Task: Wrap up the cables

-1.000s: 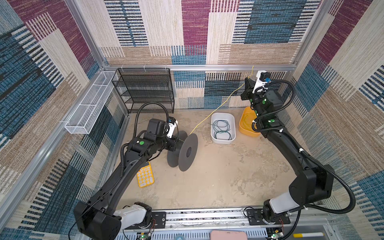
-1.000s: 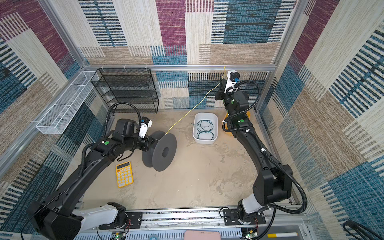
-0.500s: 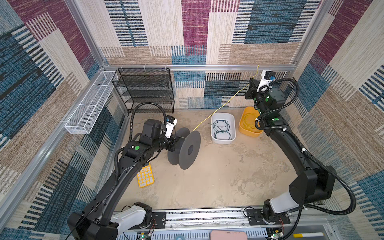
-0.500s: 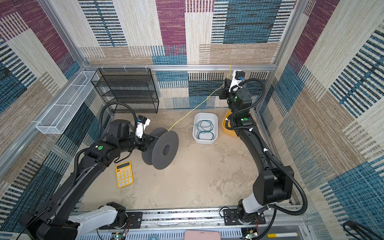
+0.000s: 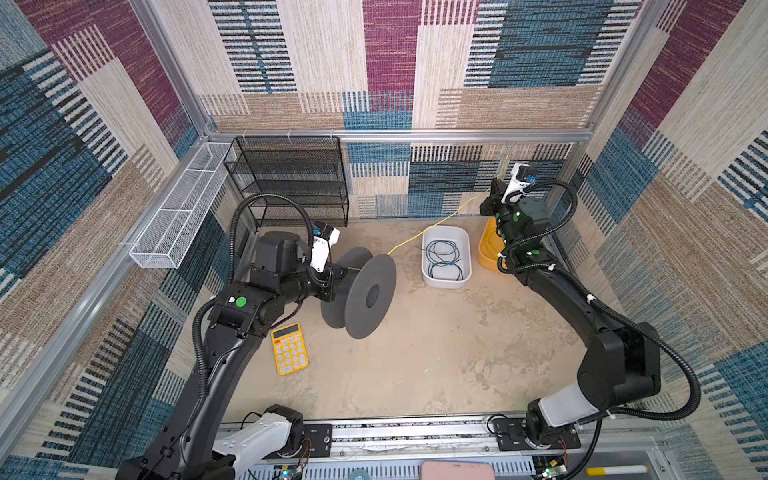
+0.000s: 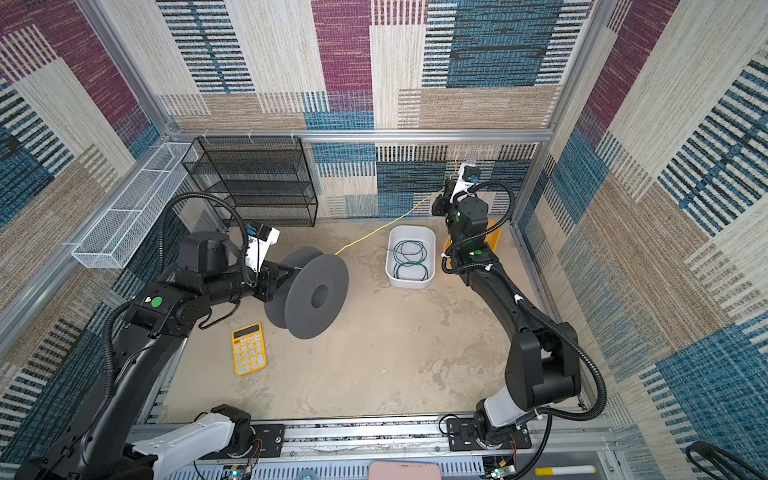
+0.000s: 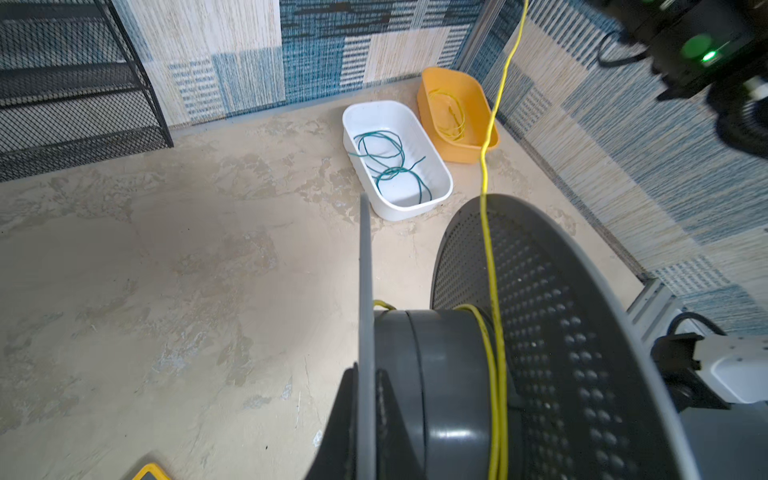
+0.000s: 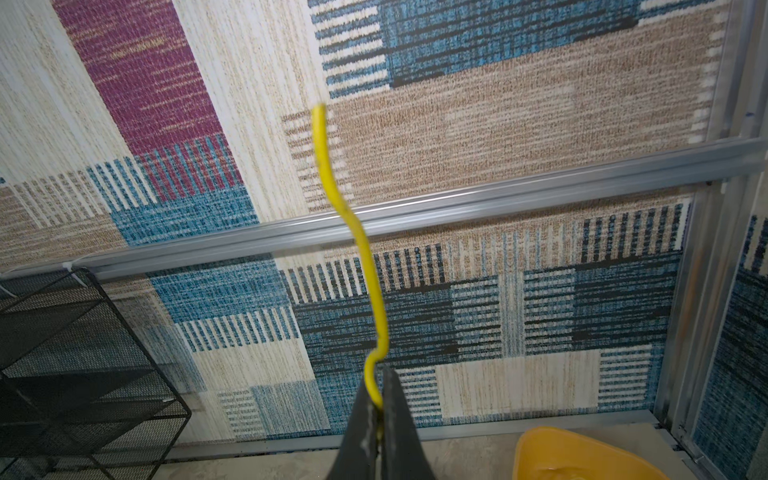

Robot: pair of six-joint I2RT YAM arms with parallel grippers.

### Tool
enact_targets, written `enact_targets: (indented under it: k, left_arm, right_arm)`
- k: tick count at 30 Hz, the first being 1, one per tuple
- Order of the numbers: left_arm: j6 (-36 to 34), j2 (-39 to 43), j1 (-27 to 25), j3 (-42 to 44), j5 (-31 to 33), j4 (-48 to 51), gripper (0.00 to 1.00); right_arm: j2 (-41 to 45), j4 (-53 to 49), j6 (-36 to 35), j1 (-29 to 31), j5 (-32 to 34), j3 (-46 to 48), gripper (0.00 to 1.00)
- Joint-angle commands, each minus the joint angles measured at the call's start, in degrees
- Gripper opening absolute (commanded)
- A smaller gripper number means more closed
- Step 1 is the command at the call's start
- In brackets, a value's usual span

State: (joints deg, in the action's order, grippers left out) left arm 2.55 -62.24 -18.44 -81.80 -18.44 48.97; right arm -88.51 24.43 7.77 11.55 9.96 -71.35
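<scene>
Three cables I count: yellow cable pinched in my right hand, green cable and another yellow one coiled; left hand clamps one spool.

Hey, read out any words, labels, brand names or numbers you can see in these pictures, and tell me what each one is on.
No text can be read anywhere in these views.
Flat yellow plastic calculator on the table: key markings too small and blurred to read in both top views; its display looks dark.
Round green sticker on the left arm's black housing: plain, no lettering visible.
</scene>
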Motion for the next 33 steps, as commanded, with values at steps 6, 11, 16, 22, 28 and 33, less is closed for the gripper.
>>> enact_targets:
  k: [6, 11, 16, 22, 28, 33]
  left_arm:
    - [0.4, -0.5, 3.2, -4.7, -6.1, 3.0, 0.00]
    - [1.9, -2.1, 4.3, -6.9, -8.3, 1.2, 0.00]
    - [5.4, -4.6, 5.9, -8.2, -7.9, -3.2, 0.00]
    - [10.3, -7.8, 7.3, -9.7, -5.6, -9.6, 0.00]
    - [16.7, -9.8, 7.7, -8.3, -0.2, -19.0, 0.00]
    - [20.0, -11.4, 7.7, -6.7, 8.3, -24.4, 0.00]
  right_arm:
    - [-4.1, 5.4, 3.6, -0.1, 6.8, 5.2, 0.00]
    - [-5.3, 7.6, 5.9, 1.4, 6.2, 9.5, 0.00]
    - [-5.5, 9.6, 7.9, 4.4, 6.2, 13.8, 0.00]
    - [-5.4, 12.2, 10.7, 8.6, 6.4, 19.4, 0.00]
    - [-5.4, 14.5, 13.4, 15.8, 8.9, 23.8, 0.00]
    - [-4.0, 16.7, 15.3, 22.1, 12.0, 27.6, 0.00]
